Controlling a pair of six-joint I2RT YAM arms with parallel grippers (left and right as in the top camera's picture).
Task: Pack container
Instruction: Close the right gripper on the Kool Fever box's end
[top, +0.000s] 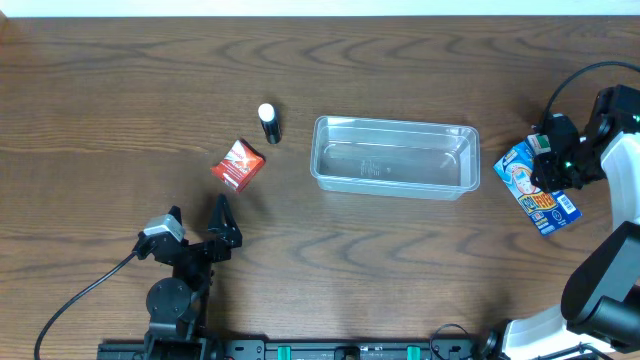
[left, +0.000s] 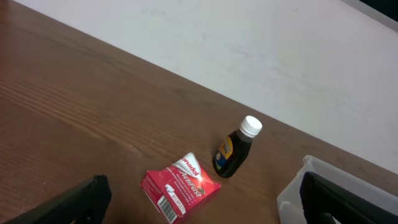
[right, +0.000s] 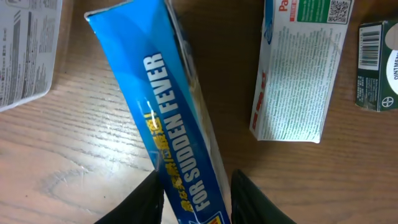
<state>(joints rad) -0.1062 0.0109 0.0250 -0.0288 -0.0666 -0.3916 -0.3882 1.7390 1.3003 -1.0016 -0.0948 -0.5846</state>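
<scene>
Clear container (top: 394, 158), empty, mid-table; right gripper (right: 196, 199), fingers closing on the blue box (right: 168, 124) just beyond its right end, evidently for loading; left gripper (top: 200, 225), fingers apart, empty, waiting near the red box (top: 238, 165).

One container (top: 395, 160), one bottle (top: 269, 123), four boxes: red (top: 238, 165), white (right: 298, 74), green (right: 376, 65), and the blue box (right: 168, 124).
</scene>
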